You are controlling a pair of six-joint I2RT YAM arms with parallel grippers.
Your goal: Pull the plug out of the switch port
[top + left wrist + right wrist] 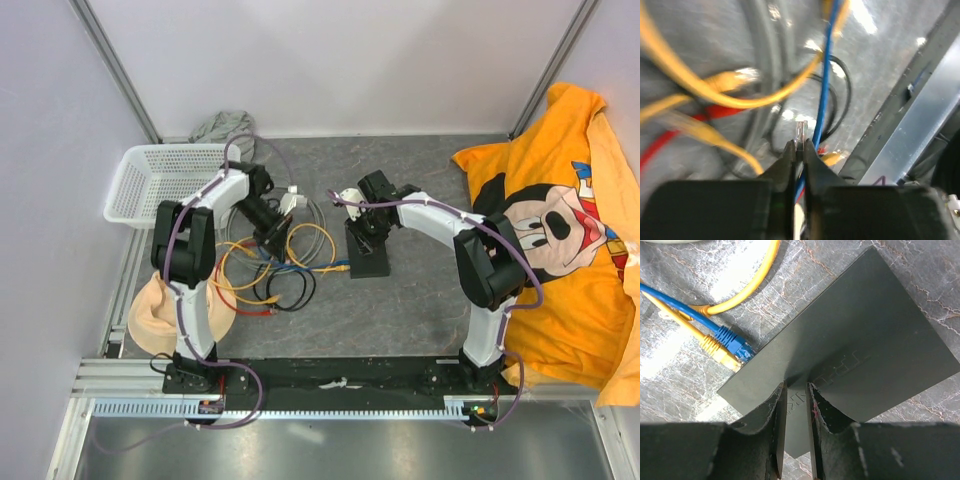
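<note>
- Grey marbled counter [420, 300] carries everything, with both arms bolted at its near edge.
- Orange cartoon-mouse cloth [565, 300] is spread over the right side of the counter, apart from the switch.
- White plastic basket [140, 190] sits at the far left, and a crumpled grey cloth [225, 125] lies just behind it.
- Peach cloth [150, 315] is bunched beside the left arm's base.
- Loose tangle of cables [270, 275] in yellow, blue, black and red lies in front of the left arm, between the basket and the switch.
- Matte-black switch [860, 325] lies near the middle of the counter, just right of the tangle and under the right arm's wrist.
- Right tool [796, 390] is part open at the switch, with the near corner of the box seen between its two fingers.
- Left tool [800, 147] is pinched tight over the tangle and is empty, with a clear plug [800, 131] lying just past the fingertips. A blue cable [825, 75] runs just beside it.
- Blue plug [735, 346] and yellow plug [720, 352] lie side by side with their tips against the switch's left edge. Whether they are seated in sockets cannot be told.
</note>
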